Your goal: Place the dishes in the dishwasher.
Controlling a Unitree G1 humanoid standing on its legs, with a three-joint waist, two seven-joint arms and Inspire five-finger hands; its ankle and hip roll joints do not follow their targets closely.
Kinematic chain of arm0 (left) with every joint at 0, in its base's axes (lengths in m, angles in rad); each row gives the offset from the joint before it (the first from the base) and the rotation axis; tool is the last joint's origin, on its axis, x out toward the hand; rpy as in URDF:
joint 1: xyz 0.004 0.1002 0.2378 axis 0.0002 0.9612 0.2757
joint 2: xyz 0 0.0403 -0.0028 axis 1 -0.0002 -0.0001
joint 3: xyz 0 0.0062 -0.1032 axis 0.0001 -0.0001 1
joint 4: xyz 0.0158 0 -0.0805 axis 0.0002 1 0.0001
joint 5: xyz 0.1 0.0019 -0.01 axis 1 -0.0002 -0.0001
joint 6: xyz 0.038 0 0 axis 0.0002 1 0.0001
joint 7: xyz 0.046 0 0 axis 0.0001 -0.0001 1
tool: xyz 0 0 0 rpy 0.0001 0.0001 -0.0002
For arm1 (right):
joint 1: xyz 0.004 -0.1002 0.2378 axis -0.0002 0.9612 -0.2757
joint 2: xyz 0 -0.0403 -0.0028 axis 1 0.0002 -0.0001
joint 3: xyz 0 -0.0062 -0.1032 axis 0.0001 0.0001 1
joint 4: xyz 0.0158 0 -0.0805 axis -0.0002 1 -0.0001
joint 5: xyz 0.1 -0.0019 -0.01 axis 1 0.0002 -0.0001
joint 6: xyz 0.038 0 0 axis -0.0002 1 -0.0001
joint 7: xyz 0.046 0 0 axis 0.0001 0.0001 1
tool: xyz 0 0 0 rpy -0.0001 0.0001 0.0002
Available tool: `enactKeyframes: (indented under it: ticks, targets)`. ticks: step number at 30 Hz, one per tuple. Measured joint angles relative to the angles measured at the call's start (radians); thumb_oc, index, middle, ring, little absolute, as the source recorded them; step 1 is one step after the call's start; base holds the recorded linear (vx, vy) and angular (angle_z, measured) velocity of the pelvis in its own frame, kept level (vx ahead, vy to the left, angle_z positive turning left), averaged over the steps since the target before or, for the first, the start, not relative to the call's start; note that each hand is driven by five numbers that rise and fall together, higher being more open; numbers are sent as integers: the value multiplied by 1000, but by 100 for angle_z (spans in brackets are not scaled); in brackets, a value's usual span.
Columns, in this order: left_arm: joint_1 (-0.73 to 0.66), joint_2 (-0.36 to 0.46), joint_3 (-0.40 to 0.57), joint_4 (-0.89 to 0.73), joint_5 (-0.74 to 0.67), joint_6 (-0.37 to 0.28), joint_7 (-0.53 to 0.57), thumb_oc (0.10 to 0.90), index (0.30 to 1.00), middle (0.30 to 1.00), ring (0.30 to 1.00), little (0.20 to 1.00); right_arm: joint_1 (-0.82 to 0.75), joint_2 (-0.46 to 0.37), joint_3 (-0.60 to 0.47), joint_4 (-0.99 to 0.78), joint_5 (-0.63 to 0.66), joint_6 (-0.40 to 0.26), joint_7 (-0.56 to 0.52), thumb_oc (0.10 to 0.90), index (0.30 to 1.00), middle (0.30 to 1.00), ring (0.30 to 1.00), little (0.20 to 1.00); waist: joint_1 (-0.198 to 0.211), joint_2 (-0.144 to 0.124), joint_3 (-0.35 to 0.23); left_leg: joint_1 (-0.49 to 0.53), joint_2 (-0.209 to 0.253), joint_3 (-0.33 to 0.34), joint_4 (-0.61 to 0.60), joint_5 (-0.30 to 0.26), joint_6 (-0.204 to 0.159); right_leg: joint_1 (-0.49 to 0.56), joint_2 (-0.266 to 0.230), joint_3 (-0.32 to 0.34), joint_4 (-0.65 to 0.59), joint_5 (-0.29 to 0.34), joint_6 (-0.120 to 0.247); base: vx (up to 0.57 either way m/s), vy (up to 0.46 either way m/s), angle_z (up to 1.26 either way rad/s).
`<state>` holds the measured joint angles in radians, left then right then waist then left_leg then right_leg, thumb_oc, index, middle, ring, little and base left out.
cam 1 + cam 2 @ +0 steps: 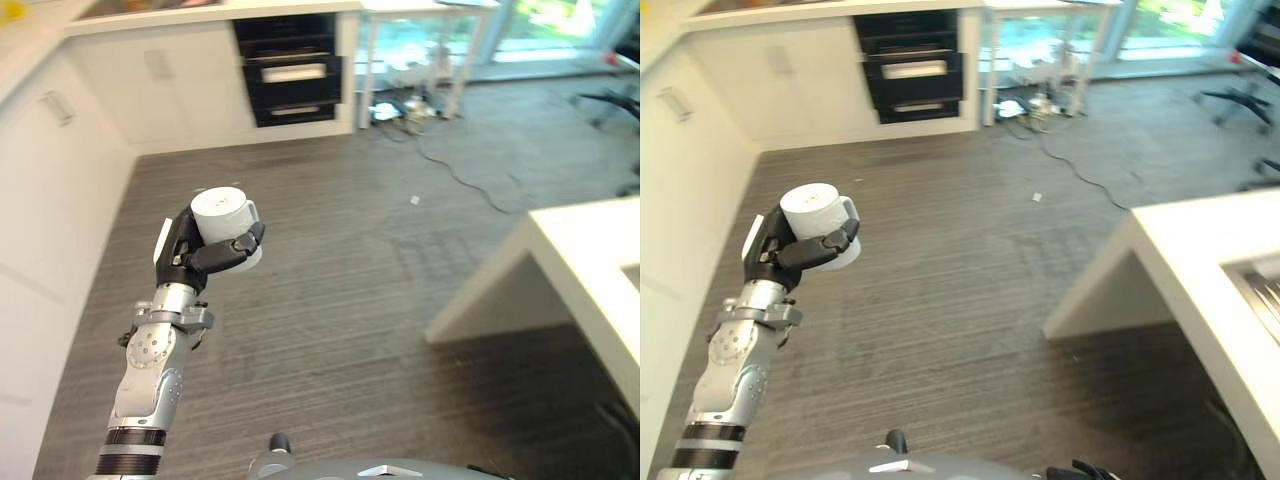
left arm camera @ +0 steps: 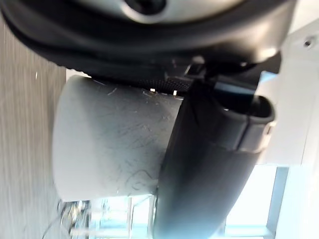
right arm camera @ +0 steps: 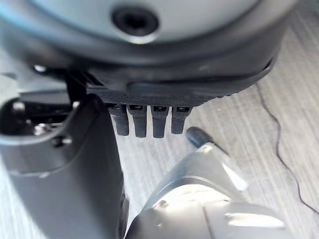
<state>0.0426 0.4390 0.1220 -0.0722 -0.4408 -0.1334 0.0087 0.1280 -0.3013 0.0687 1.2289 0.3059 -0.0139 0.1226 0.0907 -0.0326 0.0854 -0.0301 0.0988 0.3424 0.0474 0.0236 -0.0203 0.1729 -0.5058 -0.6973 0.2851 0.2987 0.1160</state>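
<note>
Grey floor (image 1: 350, 300) behind — left hand (image 1: 205, 250) curled round white cup (image 1: 225, 215); right hand (image 3: 149, 119) relaxed.

Left hand holding a white cup over the kitchen floor

The left hand (image 1: 790, 250) curls round a white cup (image 1: 820, 225) above grey wood-grain floor (image 1: 960, 300). White cabinets (image 1: 770, 80) and a dark built-in appliance (image 1: 910, 65) stand beyond; a white counter (image 1: 1200, 250) stands at the right.

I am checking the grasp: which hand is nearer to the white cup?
Left. The left hand is curled round the white cup, holding it above the floor. The right hand hangs low by the robot's body, apart from the cup.
</note>
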Motion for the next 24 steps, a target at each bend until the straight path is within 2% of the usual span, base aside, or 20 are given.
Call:
enactKeyframes:
  ticks: [1, 2, 4, 5, 6, 8, 9, 10, 11, 12, 13, 14, 16, 17, 18, 19, 20, 21, 23, 24]
  targets:
    - [8, 11, 20, -18, 17, -6, 7, 400, 300, 300, 300, 300, -12, 13, 15, -10, 0, -3, 5, 800, 900, 900, 900, 900, 7, -17, 9, 2, -27, -3, 2, -16, 24, -19, -38, 61, 71, 68, 23, 276, 401, 123]
    - [2, 36, 23, -20, 31, -18, 21, 400, 300, 300, 300, 300, -49, 40, 36, -21, 1, -3, 14, 800, 900, 900, 900, 900, 13, -26, 35, 9, -53, -79, -19, -27, 50, -103, -33, 212, 240, -8, 86, 321, 323, 155]
    - [-95, 9, -51, 42, 38, -14, 46, 400, 300, 300, 300, 300, -140, 92, 59, 28, 11, 9, -41, 800, 900, 900, 900, 900, 15, 26, 68, -13, -25, -225, -20, -17, 57, -177, 237, 406, 278, -326, 60, 286, 126, 196]
    - [-125, 17, -125, 57, 38, -12, 41, 400, 300, 300, 300, 300, -178, 106, 51, 71, 11, -1, -46, 800, 900, 900, 900, 900, 19, 31, 70, 0, -43, -284, -62, 4, 57, -195, 299, 392, 206, -405, 29, 192, -21, 211]
    - [-121, 35, -176, 57, 40, -11, 17, 400, 300, 300, 300, 300, -178, 106, 31, 66, 11, -26, -36, 800, 900, 900, 900, 900, 15, 32, 75, 22, -76, -323, -93, 26, 59, -204, 311, 377, 114, -441, -9, 259, -4, 170]
    - [-64, 46, -194, 43, 41, -10, 5, 400, 300, 300, 300, 300, -194, 92, 26, 44, 11, -37, -38, 800, 900, 900, 900, 900, 15, 57, 81, 71, -104, -364, -128, 6, 67, -258, 307, 392, 5, -444, -14, 260, -38, 108]
    - [-48, 46, -202, 45, 47, -7, 4, 400, 300, 300, 300, 300, -190, 82, 32, 24, 11, -39, -39, 800, 900, 900, 900, 900, 3, 79, 82, 80, -108, -409, -128, -3, 69, -281, 340, 477, -73, -432, 5, 113, -215, 154]
    - [-58, 54, -221, 44, 52, -7, 2, 400, 300, 300, 300, 300, -182, 79, 28, 1, 16, -39, -36, 800, 900, 900, 900, 900, -24, 91, 93, 107, -108, -468, -135, 5, 59, -314, 356, 595, -134, -396, 58, 78, -210, 135]
    - [-58, 54, -221, 44, 52, -7, 2, 400, 300, 300, 300, 300, -182, 79, 28, 1, 16, -39, -36, 800, 900, 900, 900, 900, -24, 91, 93, 107, -108, -468, -135, 5, 59, -314, 356, 595, -134, -396, 58, 102, -216, 138]
    - [-55, 74, -220, 40, 59, -12, 1, 400, 300, 300, 300, 300, -187, 85, 32, 1, 17, -40, -40, 800, 900, 900, 900, 900, -4, 50, 100, 145, -126, -484, -136, -21, 51, -342, 313, 505, -96, -333, 50, 199, -178, 78]
    - [-12, 73, -212, 32, 62, -12, 3, 400, 300, 300, 300, 300, -166, 103, 34, 4, 17, -31, -43, 800, 900, 900, 900, 900, 9, -3, 56, 178, -120, -521, -134, -64, 26, -313, 304, 398, -107, -281, -52, 199, -178, 78]
    - [-12, 73, -212, 32, 62, -12, 3, 400, 300, 300, 300, 300, -166, 103, 34, 4, 17, -31, -43, 800, 900, 900, 900, 900, 9, -3, 56, 178, -120, -521, -134, -64, 26, -313, 304, 398, -107, -281, -52, 196, -139, 61]
    - [53, 71, -198, 12, 72, -12, 1, 400, 300, 300, 300, 300, -173, 97, 34, 3, 11, -35, -45, 800, 900, 900, 900, 900, 15, 4, 43, 199, -67, -458, -110, -78, -21, -215, 388, 376, -255, -252, -72, 161, -118, 2]
    - [81, 70, -184, 26, 93, -5, 4, 400, 300, 300, 300, 300, -183, 98, 53, 1, 10, -32, -49, 800, 900, 900, 900, 900, 14, -11, 42, 186, -71, -386, 3, -114, -78, -125, 418, 386, -377, -211, -104, 166, -137, -54]
    - [97, 66, -178, 28, 101, -5, 7, 400, 300, 300, 300, 300, -187, 103, 73, -2, 10, -32, -49, 800, 900, 900, 900, 900, 16, -39, 42, 130, -81, -362, 128, -145, -94, -105, 399, 412, -385, -211, -113, 141, -117, -72]
    - [111, 69, -182, 27, 103, -5, 2, 400, 300, 300, 300, 300, -180, 109, 80, -10, 10, -31, -49, 800, 900, 900, 900, 900, 16, -55, 28, 119, -86, -356, 85, -165, -87, -95, 388, 437, -385, -213, -115, 99, -80, -43]
    - [101, 68, -194, 26, 113, -6, -4, 400, 300, 300, 300, 300, -169, 109, 79, -17, 10, -32, -49, 800, 900, 900, 900, 900, 4, -58, 24, 116, -79, -357, -18, -141, -80, -86, 385, 445, -385, -214, -117, 69, -50, -23]
    - [90, 63, -206, 20, 127, -8, -6, 400, 300, 300, 300, 300, -162, 104, 80, -18, 10, -31, -49, 800, 900, 900, 900, 900, -15, -43, 19, 114, -60, -355, -142, -71, -78, -79, 399, 452, -385, -214, -116, 58, -50, -11]
    - [80, 57, -221, 16, 140, -9, -8, 400, 300, 300, 300, 300, -158, 82, 88, -16, 9, -30, -49, 800, 900, 900, 900, 900, -24, 9, 24, 100, -6, -349, -145, 87, -68, -38, 440, 466, -386, -223, -103, 62, -59, -45]
    - [81, 61, -226, 19, 146, -8, -6, 400, 300, 300, 300, 300, -145, 85, 110, -15, 9, -30, -53, 800, 900, 900, 900, 900, -28, 7, 13, 135, -1, -346, -139, 55, -66, -16, 438, 470, -386, -246, -71, 82, -100, -53]
